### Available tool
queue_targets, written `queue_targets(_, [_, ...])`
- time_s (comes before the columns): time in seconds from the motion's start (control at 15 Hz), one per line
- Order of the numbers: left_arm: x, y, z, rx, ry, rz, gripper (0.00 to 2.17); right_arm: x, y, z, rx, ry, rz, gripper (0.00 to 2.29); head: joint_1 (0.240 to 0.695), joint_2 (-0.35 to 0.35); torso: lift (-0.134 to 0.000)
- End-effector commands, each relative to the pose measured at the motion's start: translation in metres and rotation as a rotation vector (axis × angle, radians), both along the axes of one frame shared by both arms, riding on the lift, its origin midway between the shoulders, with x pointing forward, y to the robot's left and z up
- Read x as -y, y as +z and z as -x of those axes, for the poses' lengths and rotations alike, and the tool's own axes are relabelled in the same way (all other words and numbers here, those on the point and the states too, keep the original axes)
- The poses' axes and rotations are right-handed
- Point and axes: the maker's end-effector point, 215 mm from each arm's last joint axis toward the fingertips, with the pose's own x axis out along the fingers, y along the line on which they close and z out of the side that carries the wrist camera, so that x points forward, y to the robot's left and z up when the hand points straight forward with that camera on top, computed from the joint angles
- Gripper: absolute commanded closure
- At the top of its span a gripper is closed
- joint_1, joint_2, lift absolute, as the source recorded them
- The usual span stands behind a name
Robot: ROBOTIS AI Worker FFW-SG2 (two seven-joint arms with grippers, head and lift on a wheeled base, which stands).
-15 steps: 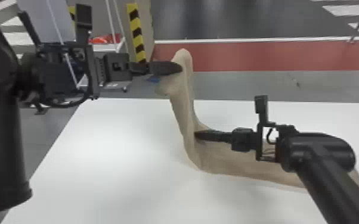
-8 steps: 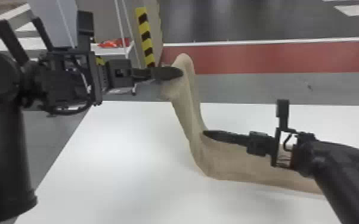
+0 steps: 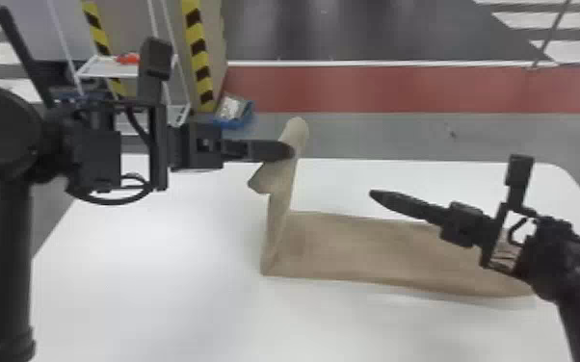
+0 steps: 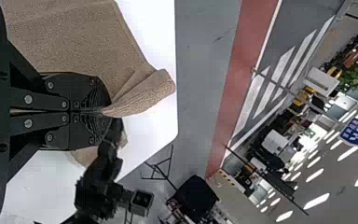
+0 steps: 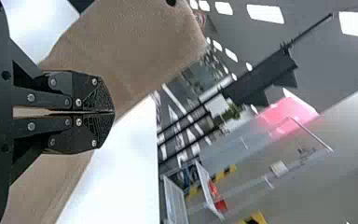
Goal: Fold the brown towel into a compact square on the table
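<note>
My left gripper holds one end of the brown towel up above the white table, and the rest lies as a long strip toward the right. In the left wrist view, that gripper is shut on a gathered edge of the towel. My right gripper is over the strip's back edge, right of the raised part. The right wrist view has this gripper shut with nothing between its tips, the towel beyond them.
The white table reaches past the towel on the left and front. Behind its far left side stand a white rack with a red item and a striped yellow-black post. A blue object lies beyond the far edge.
The right gripper has moved off the towel's upright part to the right. The head view has shifted, and the towel's raised end now makes a sharper bend with the flat strip.
</note>
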Motion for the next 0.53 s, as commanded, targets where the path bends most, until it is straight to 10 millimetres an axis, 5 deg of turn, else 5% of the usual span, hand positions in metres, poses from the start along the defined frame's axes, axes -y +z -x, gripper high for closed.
queue_targets(0.0, [0.023,-0.013,0.001,-0.014,-0.012,-0.009,1.48,0.099,0.012,0.004,0.076,-0.191,0.092,0.0,0.664,-0.057,-0.124])
queue_targets(0.2, [0.075,-0.025,-0.014,0.048,0.024,-0.002,1.48,0.213,0.028,0.019,0.198,-0.444,0.217,0.05,0.659,-0.239,-0.124])
queue_targets(0.47, [0.135,-0.039,0.003,0.026,-0.028,0.028,1.48,0.258,0.02,0.039,0.218,-0.535,0.276,0.1,0.634,-0.35,-0.124])
